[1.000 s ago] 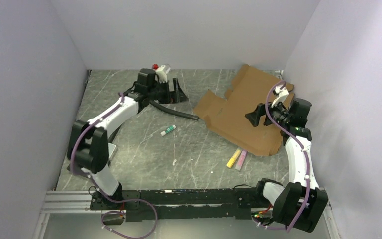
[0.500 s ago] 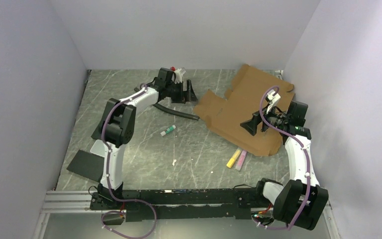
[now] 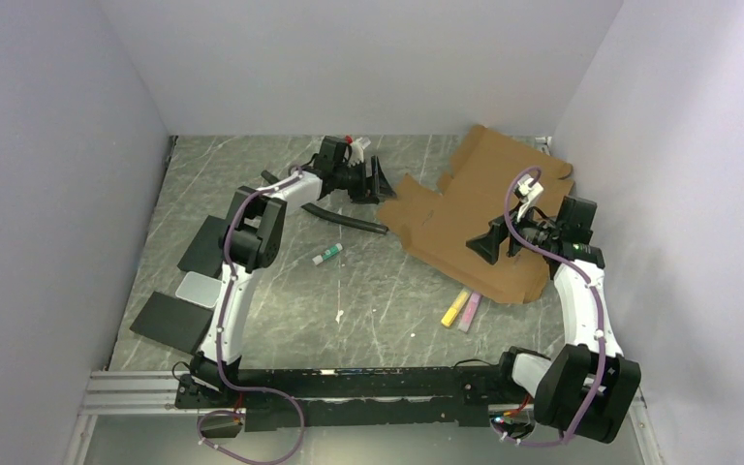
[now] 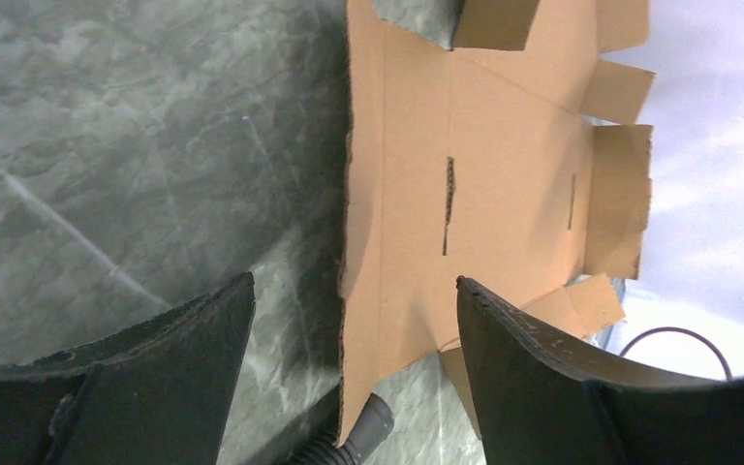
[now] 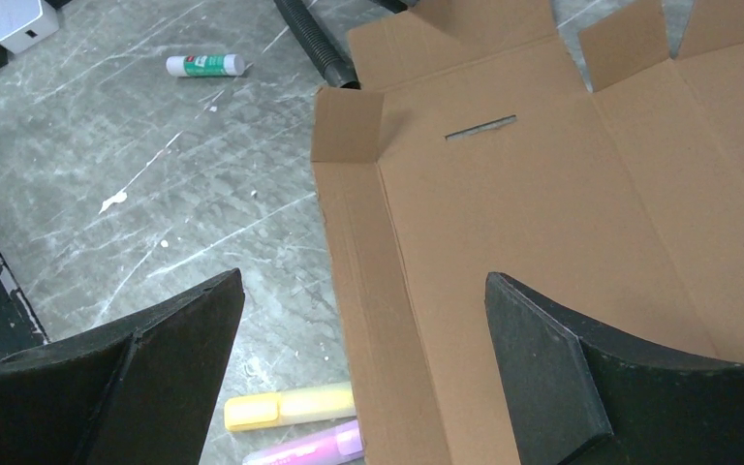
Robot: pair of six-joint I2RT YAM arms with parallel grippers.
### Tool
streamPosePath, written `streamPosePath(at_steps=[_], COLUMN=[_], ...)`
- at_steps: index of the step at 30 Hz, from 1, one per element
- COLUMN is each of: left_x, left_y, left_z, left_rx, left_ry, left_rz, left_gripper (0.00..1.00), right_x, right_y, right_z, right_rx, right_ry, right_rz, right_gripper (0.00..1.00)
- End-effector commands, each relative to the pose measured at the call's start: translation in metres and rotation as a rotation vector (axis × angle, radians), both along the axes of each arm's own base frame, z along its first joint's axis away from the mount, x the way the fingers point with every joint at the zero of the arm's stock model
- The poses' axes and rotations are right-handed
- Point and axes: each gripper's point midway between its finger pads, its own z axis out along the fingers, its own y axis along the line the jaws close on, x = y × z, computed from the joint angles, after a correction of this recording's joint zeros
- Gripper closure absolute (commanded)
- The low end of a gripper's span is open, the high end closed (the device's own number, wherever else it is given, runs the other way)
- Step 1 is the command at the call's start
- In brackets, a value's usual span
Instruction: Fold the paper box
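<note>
Lying unfolded at the far right of the table, the paper box has the left gripper just beside its left edge and the right gripper over its near part, both spread wide.

The left wrist view shows the wide jaws framing the sheet's edge, with a black hose poking from under it.

The right wrist view shows the parted jaws over the box's near-left corner. A yellow highlighter and a purple highlighter lie at that edge, and a glue stick lies well apart.
</note>
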Motion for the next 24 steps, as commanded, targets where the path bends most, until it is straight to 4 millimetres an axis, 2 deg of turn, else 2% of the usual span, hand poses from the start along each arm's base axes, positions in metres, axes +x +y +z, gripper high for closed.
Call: streamPosePath(at_steps=[1,7,13,16,18,20,23,24], left_x=[0.001,-0.002,-0.005,-0.007,-0.007,-0.009,-0.007,-0.006], left_y=[-0.016,-0.024,-0.034,-0.036,-0.039,-0.04,-0.042,-0.042], left_z=[0.021,0.014,0.003,0.0,0.0,0.001,0.01,0.015], left_rx=[-0.137,-0.173,-0.126,-0.108,-0.098,-0.084,-0.071,-0.066], left_ry=[-0.014,0.023,0.026,0.026,0.019,0.017,-0.015,-0.037], left_rz=[-0.043,-0.051,-0.059,-0.057,-0.061,-0.062,-0.06,-0.058], left_gripper=[0.22,0.34,0.41,0.47,0.55,0.67,0.95,1.0], right_x=[0.006,0.007,0.006,0.006,0.006,0.006,0.005,0.005], right_y=[0.004,0.004,0.004,0.004,0.004,0.004,0.004,0.004], right_z=[0.013,0.012,0.013,0.014,0.014,0.015,0.015,0.015], right_rx=[-0.01,-0.015,-0.015,-0.016,-0.017,-0.018,-0.017,-0.017], right_ry=[-0.057,-0.052,-0.053,-0.056,-0.057,-0.059,-0.059,-0.06], right_rz=[0.044,0.043,0.044,0.044,0.044,0.044,0.045,0.045], right_gripper=[0.0,0.0,0.0,0.0,0.0,0.0,0.0,0.0])
